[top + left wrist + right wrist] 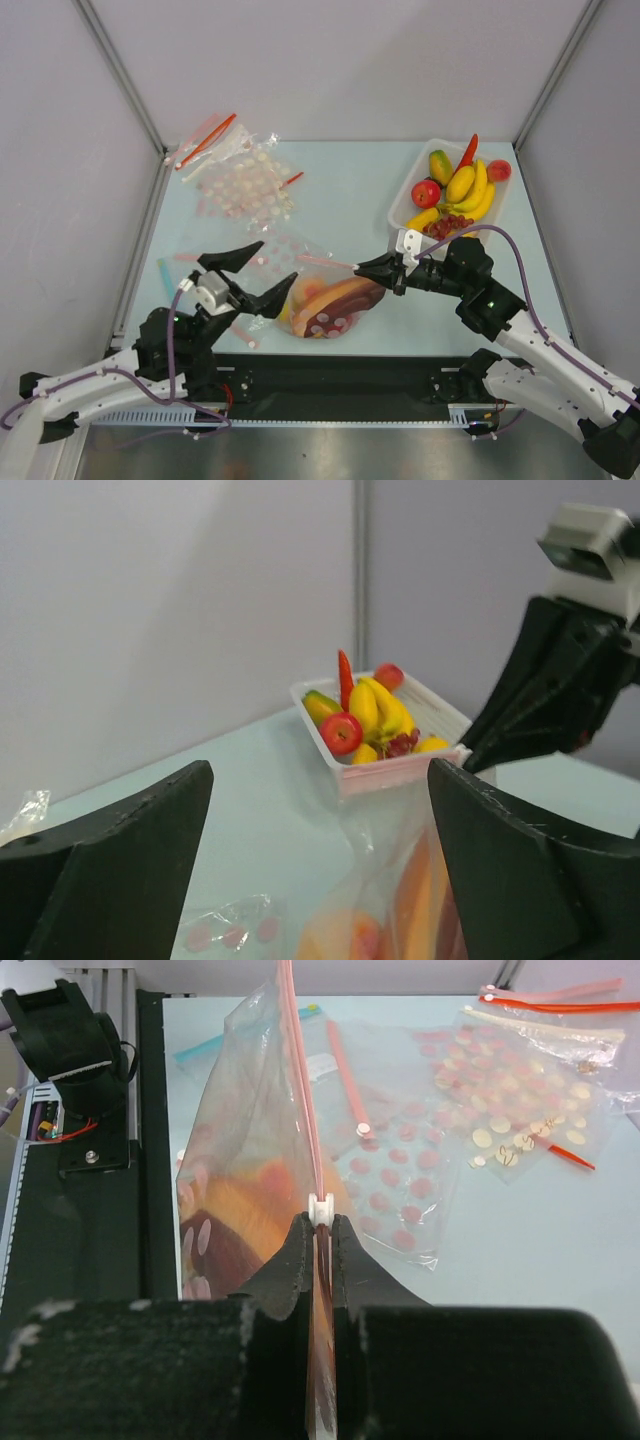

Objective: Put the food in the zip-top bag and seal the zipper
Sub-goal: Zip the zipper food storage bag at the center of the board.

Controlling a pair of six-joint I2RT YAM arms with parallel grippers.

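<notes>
The zip-top bag [322, 310] lies near the front edge and holds the food: an orange peach [303, 299] and a hot dog. My right gripper [385, 268] is shut on the zipper [330, 262] at the bag's right end. In the right wrist view my right gripper [320, 1228] clamps the pink zipper [297, 1080] just behind its white slider [320, 1210], and the bag [245, 1190] hangs to the left. My left gripper [280, 260] is open and empty over the bag's left end. In the left wrist view the bag [400, 900] shows between its fingers [520, 860].
A white tray [400, 205] with bananas, an apple, a red chili and grapes stands at the back right, and also shows in the left wrist view [400, 770]. Dotted clear bags [245, 185] lie at the back left. A blue strip [163, 270] lies at the left edge.
</notes>
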